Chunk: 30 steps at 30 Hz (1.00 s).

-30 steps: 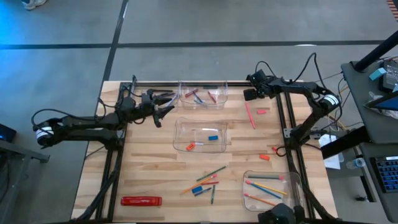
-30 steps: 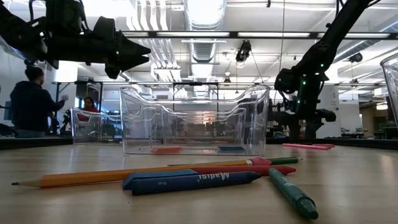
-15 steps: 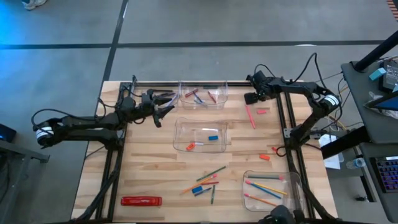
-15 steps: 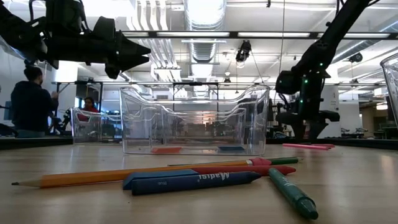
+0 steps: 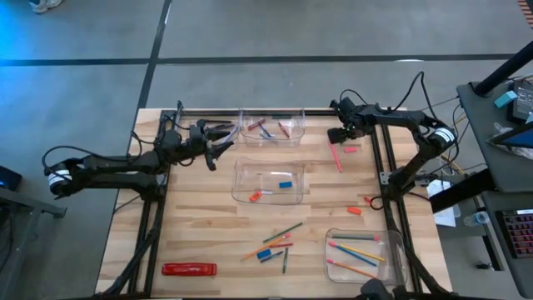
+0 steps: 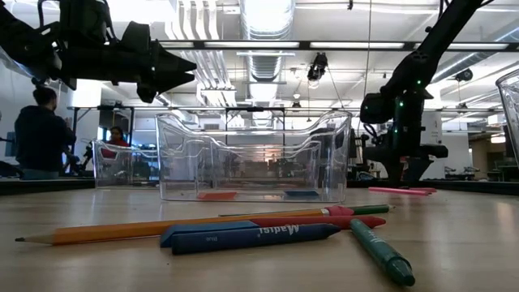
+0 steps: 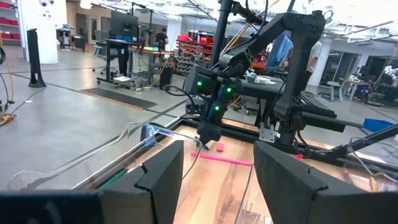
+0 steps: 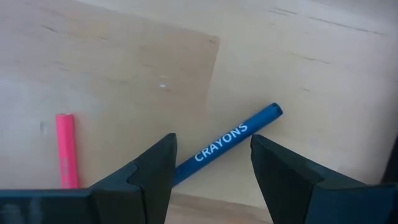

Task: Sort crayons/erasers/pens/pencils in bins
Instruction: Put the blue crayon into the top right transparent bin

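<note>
The right gripper (image 8: 211, 177), jaws open and empty, hangs over the far right of the wooden table (image 5: 200, 233), where a short blue crayon (image 8: 227, 144) lies flat between its fingers, long axis slanting across the gap.

In the right wrist view, the right gripper's (image 8: 210, 180) dark fingers (image 8: 146, 177) cover the lower end of a blue crayon (image 8: 231, 140). Beside that crayon, a pink pencil (image 8: 66, 151) is partly hidden by the gripper's left finger.
</note>
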Motion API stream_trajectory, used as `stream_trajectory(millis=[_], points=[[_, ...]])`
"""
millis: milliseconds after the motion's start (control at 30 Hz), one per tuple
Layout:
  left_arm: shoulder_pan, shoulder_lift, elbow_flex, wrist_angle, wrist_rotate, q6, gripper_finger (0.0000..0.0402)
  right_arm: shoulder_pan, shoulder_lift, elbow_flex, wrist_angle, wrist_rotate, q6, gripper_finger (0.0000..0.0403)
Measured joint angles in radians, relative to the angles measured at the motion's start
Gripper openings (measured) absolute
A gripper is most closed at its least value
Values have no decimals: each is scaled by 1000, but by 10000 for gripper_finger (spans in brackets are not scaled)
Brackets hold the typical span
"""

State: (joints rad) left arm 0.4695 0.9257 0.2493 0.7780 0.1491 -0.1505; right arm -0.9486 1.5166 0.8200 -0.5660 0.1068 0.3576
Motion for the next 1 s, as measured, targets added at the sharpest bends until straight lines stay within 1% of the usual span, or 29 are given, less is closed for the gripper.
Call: stream_trajectory(millis=[300,400,500,800,1000], points=[[0,0,0,0,0,0,180,17,0,-7,-4,-6,29,200],[0,0,0,0,0,0,180,18,0,-13,-4,-48,40,190],[0,0,0,0,0,0,180,21,0,-16,-8,-70,40,168],[0,0,0,0,0,0,180,23,2,-20,-6,-97,41,81],[0,0,0,0,0,0,180,23,2,-21,-6,-114,32,37]])
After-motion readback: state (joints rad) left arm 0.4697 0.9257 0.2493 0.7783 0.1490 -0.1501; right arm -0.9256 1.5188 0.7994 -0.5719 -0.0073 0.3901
